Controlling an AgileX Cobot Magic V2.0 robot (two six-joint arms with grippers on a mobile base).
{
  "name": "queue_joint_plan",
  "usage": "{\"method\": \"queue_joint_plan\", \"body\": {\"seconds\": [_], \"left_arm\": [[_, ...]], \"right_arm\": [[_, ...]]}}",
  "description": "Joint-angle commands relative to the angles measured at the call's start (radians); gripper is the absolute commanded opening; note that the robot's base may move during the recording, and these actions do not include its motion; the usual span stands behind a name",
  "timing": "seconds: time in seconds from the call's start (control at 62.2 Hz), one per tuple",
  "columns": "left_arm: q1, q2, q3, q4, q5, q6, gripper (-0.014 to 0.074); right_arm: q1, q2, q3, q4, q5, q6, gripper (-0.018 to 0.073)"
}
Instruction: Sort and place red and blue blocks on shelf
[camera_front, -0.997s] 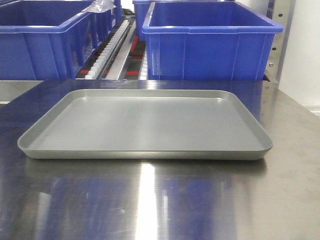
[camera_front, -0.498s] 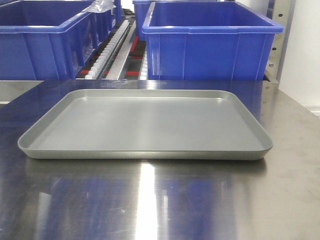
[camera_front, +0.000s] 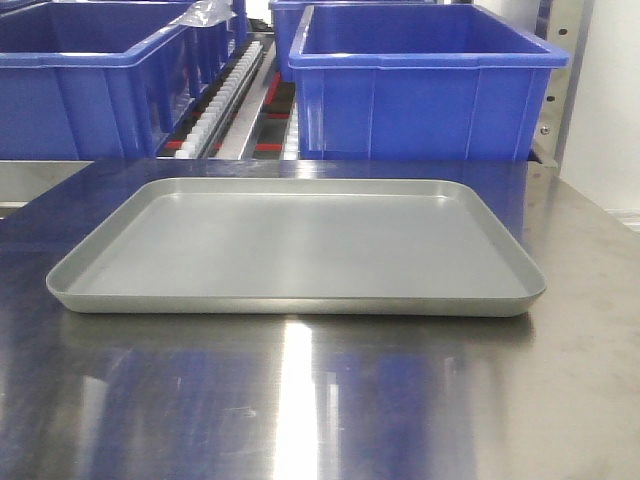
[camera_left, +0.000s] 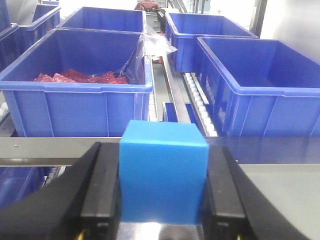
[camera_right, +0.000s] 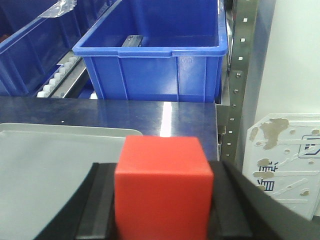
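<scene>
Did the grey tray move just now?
No, it stayed put. On the grey tray, the left front corner looks farther right than before, measured against the right blue bin, while its right corner stayed put. The camera view nudged a bit.

White wall (camera_front: 612, 110) beside glare-streaked steel tabletop (camera_front: 450, 400)

You've got the tray (camera_front: 300, 240) lying on the table (camera_front: 300, 400), with the bins (camera_front: 425, 90) side by side on the shelf (camera_left: 45, 150) behind it.
</scene>
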Motion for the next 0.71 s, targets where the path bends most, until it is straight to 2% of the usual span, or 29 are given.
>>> {"method": "queue_joint_plan", "body": {"seconds": [0.0,0.691], "left_arm": [[0.001,0.005,-0.029,-0.006,-0.089,0.002,0.0124],[0.001,0.005,-0.029,-0.006,-0.089,0.002,0.0124]], "right_arm": [[-0.007,0.006,-0.031,-0.008,-0.094,0.000,0.0068],[-0.007,0.006,-0.031,-0.008,-0.094,0.000,0.0068]]}}
